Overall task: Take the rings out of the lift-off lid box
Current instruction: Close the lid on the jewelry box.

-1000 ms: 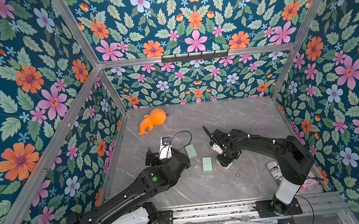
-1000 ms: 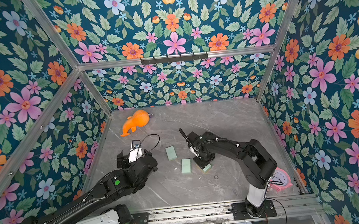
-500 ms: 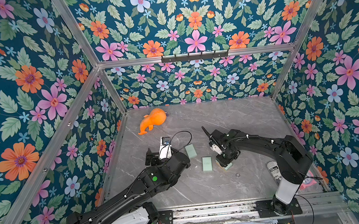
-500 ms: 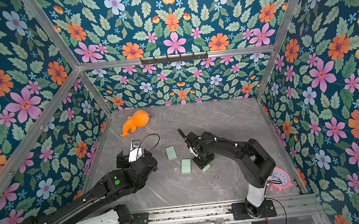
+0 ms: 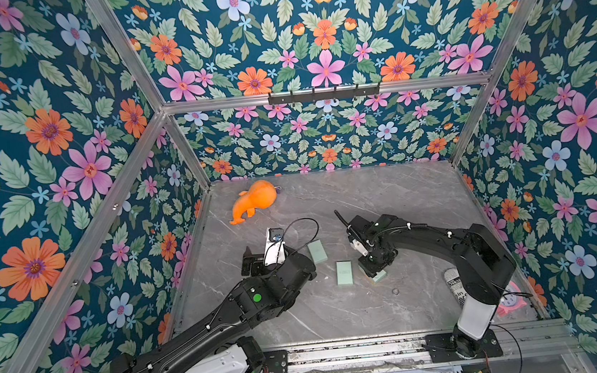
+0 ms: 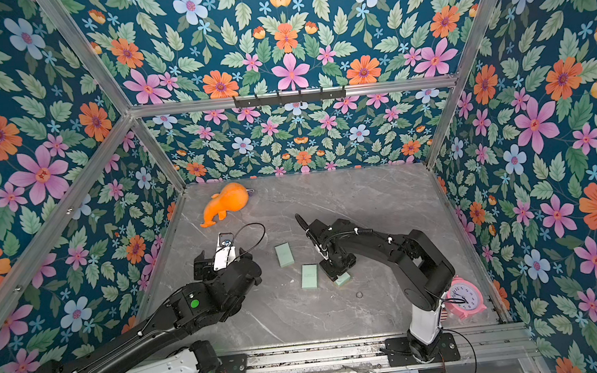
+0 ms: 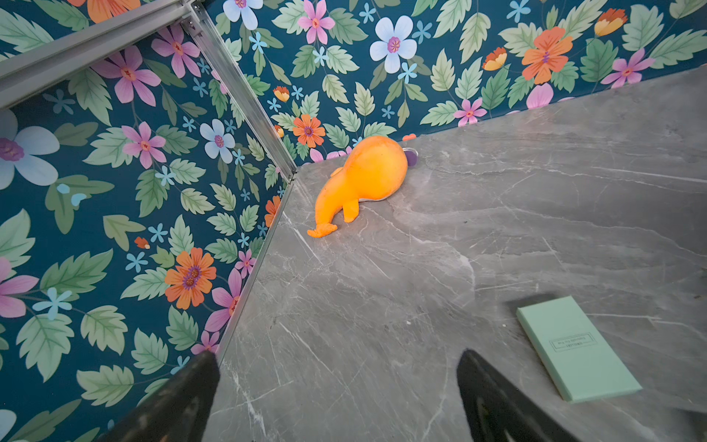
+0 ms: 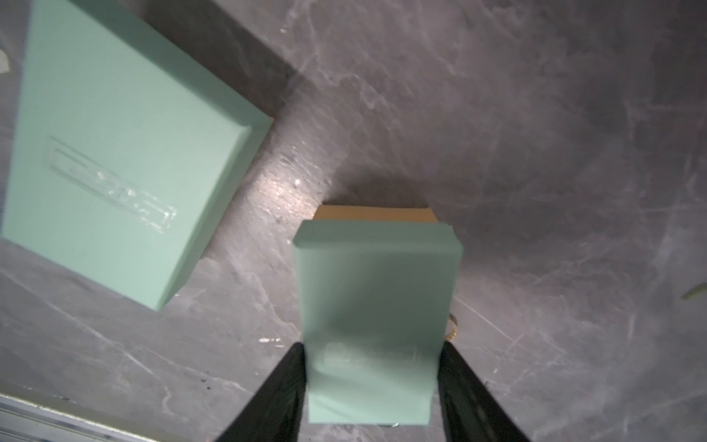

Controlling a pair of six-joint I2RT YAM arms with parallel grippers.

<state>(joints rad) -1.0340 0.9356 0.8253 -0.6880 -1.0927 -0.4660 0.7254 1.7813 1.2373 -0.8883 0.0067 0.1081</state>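
Barely anything has shifted — only the right gripper [image 8: 371, 346] nudges slightly, fingers clasping the small mint-green box [image 8: 377, 291] by its sides. One ring [image 5: 395, 291] lies loose on the surface [image 5: 339, 314] nearby; left gripper [image 7: 336, 356] gapes, empty. Tip slowly — rings roll.

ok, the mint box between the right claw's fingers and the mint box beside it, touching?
Apart. The right wrist view shows bare grey table between the flanked box and the neighbouring box.
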